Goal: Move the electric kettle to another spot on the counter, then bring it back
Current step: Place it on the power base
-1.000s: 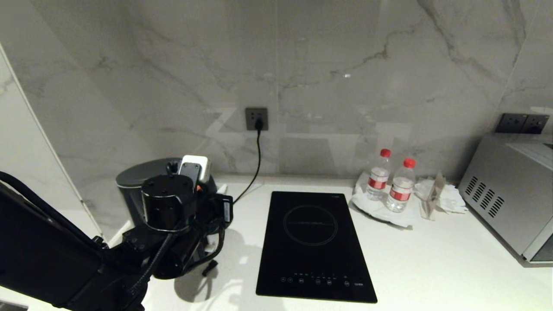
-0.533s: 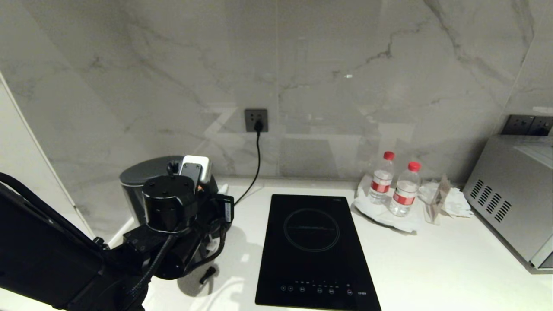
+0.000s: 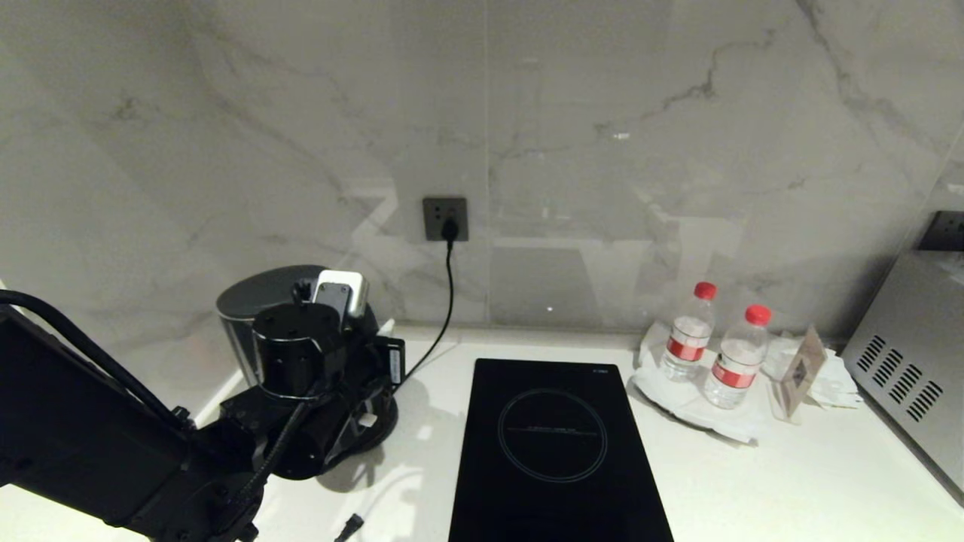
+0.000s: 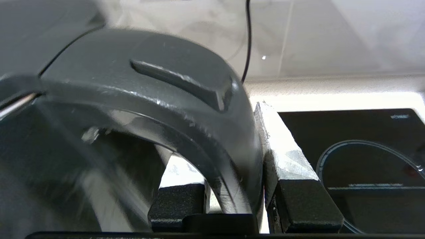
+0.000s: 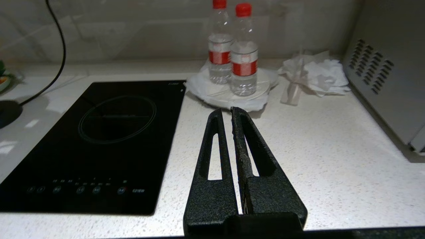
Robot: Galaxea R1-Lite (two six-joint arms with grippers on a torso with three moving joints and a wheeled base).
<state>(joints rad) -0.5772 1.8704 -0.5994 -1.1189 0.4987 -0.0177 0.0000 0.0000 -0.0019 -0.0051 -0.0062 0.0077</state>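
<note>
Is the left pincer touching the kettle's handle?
Touching. The left wrist view shows the left pincer clamped on the kettle handle, one finger pressed flat against its outer side.

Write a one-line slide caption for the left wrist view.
Left gripper clamped on the electric kettle's loop handle, induction hob beside it.

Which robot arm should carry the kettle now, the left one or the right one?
The left. Its left gripper is already clamped on the electric kettle handle. The right gripper is shut, holding nothing, over the counter by the induction hob.
</note>
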